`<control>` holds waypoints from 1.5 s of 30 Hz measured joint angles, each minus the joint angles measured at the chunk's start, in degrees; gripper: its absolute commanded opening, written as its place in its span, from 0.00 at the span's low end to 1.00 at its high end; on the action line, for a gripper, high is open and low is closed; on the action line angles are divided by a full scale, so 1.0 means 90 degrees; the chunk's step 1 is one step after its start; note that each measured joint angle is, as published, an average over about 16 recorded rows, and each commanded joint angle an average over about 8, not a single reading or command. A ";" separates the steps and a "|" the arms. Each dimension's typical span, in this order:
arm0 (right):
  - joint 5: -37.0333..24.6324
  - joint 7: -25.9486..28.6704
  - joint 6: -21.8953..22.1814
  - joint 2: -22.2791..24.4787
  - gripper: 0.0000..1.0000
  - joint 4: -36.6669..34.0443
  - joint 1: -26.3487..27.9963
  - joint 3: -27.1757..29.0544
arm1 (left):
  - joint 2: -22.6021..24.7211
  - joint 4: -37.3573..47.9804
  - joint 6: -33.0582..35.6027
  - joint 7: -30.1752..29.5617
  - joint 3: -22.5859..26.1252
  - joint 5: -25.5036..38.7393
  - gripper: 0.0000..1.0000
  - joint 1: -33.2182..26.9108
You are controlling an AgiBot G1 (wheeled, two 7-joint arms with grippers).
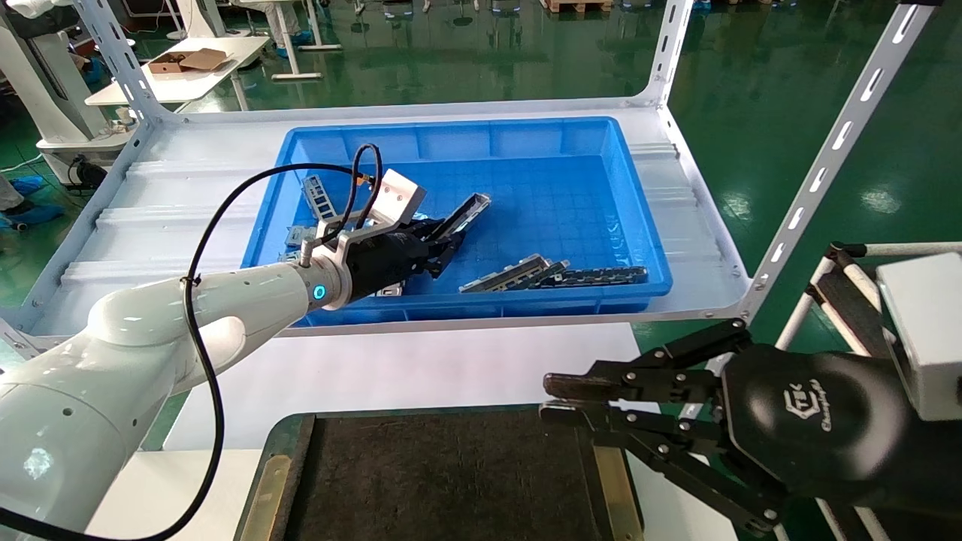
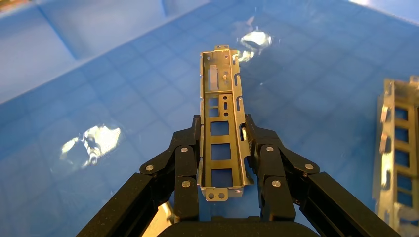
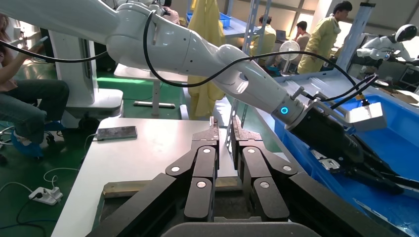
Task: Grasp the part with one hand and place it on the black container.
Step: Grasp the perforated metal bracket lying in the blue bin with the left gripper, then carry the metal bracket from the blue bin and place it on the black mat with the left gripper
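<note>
My left gripper (image 1: pixel 443 252) is inside the blue bin (image 1: pixel 639 225), and its jaws are clamped on the part (image 2: pixel 221 128). In the left wrist view the fingers (image 2: pixel 184 163) press against both raised side walls of the grey channel bar near one end. The rest of the bar sticks straight out past the fingertips, trough side up, with its rectangular cutouts showing. From the head view the bar (image 1: pixel 466 214) appears lifted off the bin floor, angling up and away from the jaws. Just beyond the jaws, toward the bin's near wall, lie several other long pieces (image 1: pixel 556 274) side by side, some pale grey, some darker. One of them shows at the edge of the left wrist view (image 2: pixel 398 163), resting flat on the blue floor, apart from the held bar.

My right gripper (image 1: pixel 556 398) hangs over the far right corner of the black container (image 1: pixel 451 481), well apart from the bin. Its jaws stand close together with only a thin gap between the tips and hold nothing. The container's rough dark surface sits on the white tabletop (image 1: pixel 421 368) between me and the bin, with brass-coloured strips (image 1: pixel 616 488) along its sides.
</note>
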 measured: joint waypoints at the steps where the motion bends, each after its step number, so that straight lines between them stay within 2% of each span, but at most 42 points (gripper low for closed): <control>1: 0.0000 0.0000 0.0000 0.0000 0.00 0.0000 0.0000 0.0000 | -0.0006 -0.0010 0.0025 0.0007 0.0013 -0.0041 0.00 -0.0017; 7: 0.0001 -0.0001 0.0001 0.0001 0.00 0.0000 0.0000 -0.0002 | -0.0088 -0.0056 0.0381 0.0112 0.0020 -0.0323 0.00 -0.0152; 12: 0.0002 -0.0001 0.0001 0.0001 0.00 0.0000 0.0001 -0.0003 | -0.0290 -0.0115 0.1108 0.0294 -0.0067 -0.0602 0.00 -0.0260; 25: 0.0004 -0.0003 0.0002 0.0002 0.00 0.0000 0.0001 -0.0005 | -0.1293 -0.0453 0.4487 0.0752 -0.0361 -0.1334 0.00 -0.0172; 30: 0.0004 -0.0003 0.0003 0.0003 0.00 0.0000 0.0002 -0.0006 | -0.1664 -0.0736 0.5419 0.0700 -0.0374 -0.1480 0.00 0.0074; 37: 0.0005 -0.0004 0.0003 0.0003 0.00 0.0000 0.0002 -0.0008 | -0.2147 -0.1567 0.5865 0.0350 -0.0343 -0.1610 0.00 0.0701; 45: 0.0006 -0.0005 0.0004 0.0004 0.00 0.0000 0.0002 -0.0009 | -0.2686 -0.3081 0.5340 -0.0278 -0.0299 -0.1732 0.00 0.1778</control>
